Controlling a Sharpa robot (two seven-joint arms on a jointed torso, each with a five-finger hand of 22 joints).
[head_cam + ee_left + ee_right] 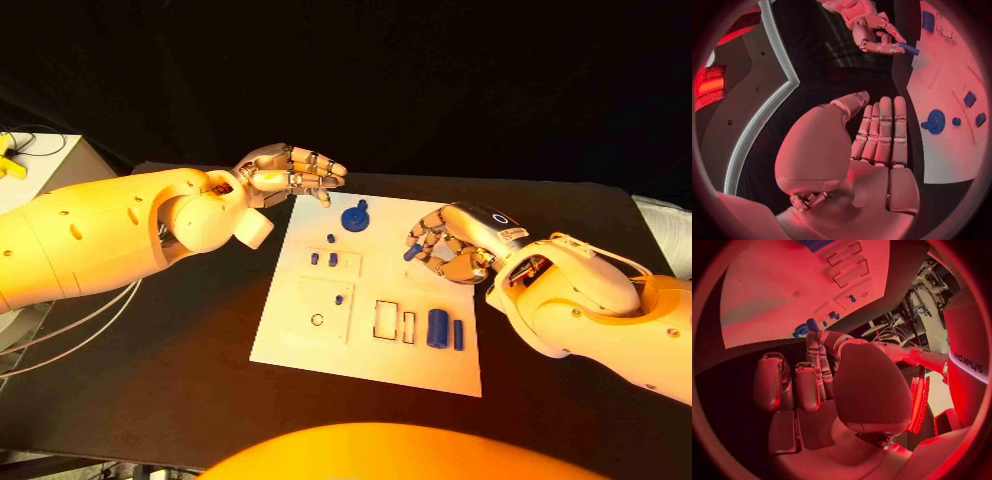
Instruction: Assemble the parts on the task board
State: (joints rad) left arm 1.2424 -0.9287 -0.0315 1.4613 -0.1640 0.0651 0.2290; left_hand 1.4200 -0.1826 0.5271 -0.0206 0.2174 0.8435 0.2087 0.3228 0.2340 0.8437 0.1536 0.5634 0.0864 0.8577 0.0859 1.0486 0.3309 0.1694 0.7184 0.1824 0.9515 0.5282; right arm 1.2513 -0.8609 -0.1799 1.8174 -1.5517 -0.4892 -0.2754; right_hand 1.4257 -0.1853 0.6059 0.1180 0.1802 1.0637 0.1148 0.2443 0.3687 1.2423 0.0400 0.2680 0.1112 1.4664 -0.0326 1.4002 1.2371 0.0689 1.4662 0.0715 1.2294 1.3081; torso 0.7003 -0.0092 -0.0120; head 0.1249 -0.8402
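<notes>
The white task board (378, 352) lies mid-table. My right hand (450, 248) hovers over its right edge and pinches a small blue peg (410, 253) at its fingertips; the left wrist view shows that peg (909, 48) in the same hand (873, 30), and it appears again as the peg (812, 324) in the right wrist view. My left hand (296, 170) hangs at the board's far left corner with its fingers (882, 130) straight, holding nothing. On the board are a blue round disc (355, 218), small blue pegs (333, 259) and two blue blocks (437, 328) at the near right.
Two rectangular slots (387, 320) and a round hole (316, 320) mark the board's near half. A white cabinet (51, 170) with cables stands beyond the table's left side. The black table (173, 380) surrounds the board.
</notes>
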